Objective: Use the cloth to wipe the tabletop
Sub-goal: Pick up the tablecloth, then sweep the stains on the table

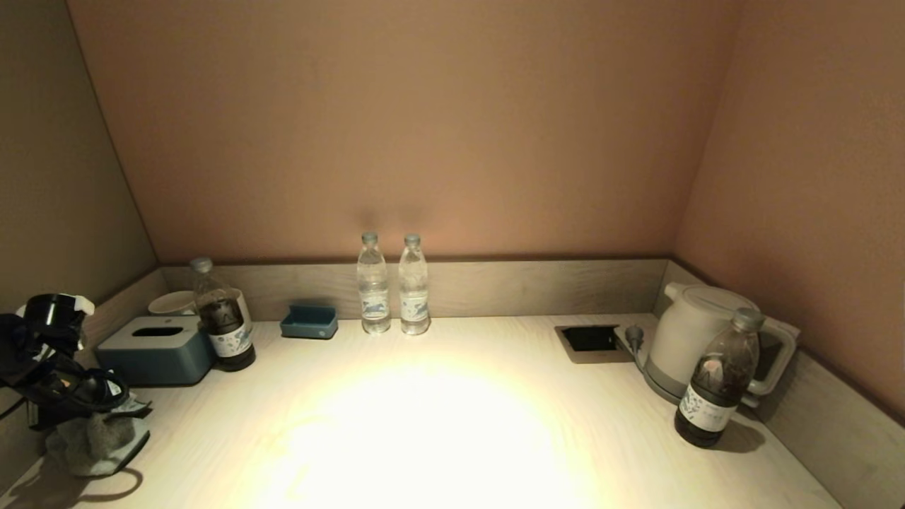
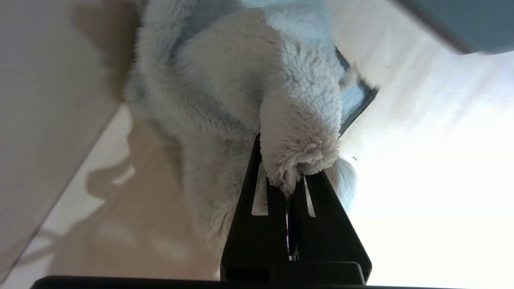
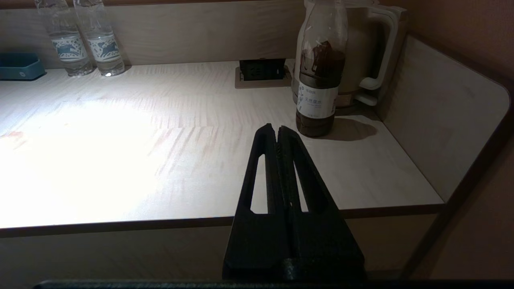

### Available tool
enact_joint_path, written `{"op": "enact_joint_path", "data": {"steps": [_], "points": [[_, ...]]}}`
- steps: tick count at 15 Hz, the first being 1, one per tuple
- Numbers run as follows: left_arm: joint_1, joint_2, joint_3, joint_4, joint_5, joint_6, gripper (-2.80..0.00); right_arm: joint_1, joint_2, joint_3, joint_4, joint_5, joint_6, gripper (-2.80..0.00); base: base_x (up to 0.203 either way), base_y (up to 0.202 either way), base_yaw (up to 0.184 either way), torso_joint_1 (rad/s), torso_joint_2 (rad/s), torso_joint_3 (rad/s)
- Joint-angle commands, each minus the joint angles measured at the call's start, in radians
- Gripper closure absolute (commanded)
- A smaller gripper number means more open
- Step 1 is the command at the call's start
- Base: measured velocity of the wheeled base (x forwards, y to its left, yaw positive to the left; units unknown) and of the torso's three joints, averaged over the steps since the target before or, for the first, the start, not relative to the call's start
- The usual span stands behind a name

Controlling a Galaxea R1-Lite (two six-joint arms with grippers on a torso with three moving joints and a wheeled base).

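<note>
While my left tool (image 1: pixel 92 413) pinches the cloth (image 1: pixel 95 438) by one fold at the surface's (image 1: pixel 438 424) front left corner, the cloth hangs long axis downward, its low end on the wood. A tissue box (image 1: pixel 157 350) and dark bottle (image 1: pixel 223 318) stand just behind it. Rightward the surface lies open as far as the kettle (image 1: pixel 696 339). My right tool (image 3: pixel 277 132), fingers pressed together and empty, waits off the front edge.

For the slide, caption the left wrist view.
Left gripper shut on the fluffy cloth, which hangs onto the pale tabletop.
</note>
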Motion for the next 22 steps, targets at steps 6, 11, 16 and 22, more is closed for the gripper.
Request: {"op": "enact_joint_path", "data": {"steps": [6, 11, 16, 22], "points": [[-0.061, -0.401, 0.061, 0.001, -0.003, -0.026, 0.0, 0.0, 0.001, 0.0, 0.0, 0.0, 0.0, 0.0, 0.0, 0.0, 0.0, 0.0, 0.0, 0.0], [-0.267, -0.63, 0.07, 0.0, -0.003, -0.072, 0.0, 0.0, 0.001, 0.0, 0.0, 0.0, 0.0, 0.0, 0.0, 0.0, 0.0, 0.0, 0.0, 0.0], [-0.434, -0.679, 0.076, -0.09, 0.004, -0.148, 0.0, -0.001, 0.001, 0.0, 0.0, 0.0, 0.0, 0.0, 0.0, 0.0, 0.0, 0.0, 0.0, 0.0], [-0.514, -0.568, 0.218, -0.249, 0.007, -0.151, 0.0, 0.0, 0.001, 0.0, 0.0, 0.0, 0.0, 0.0, 0.0, 0.0, 0.0, 0.0, 0.0, 0.0]]}}
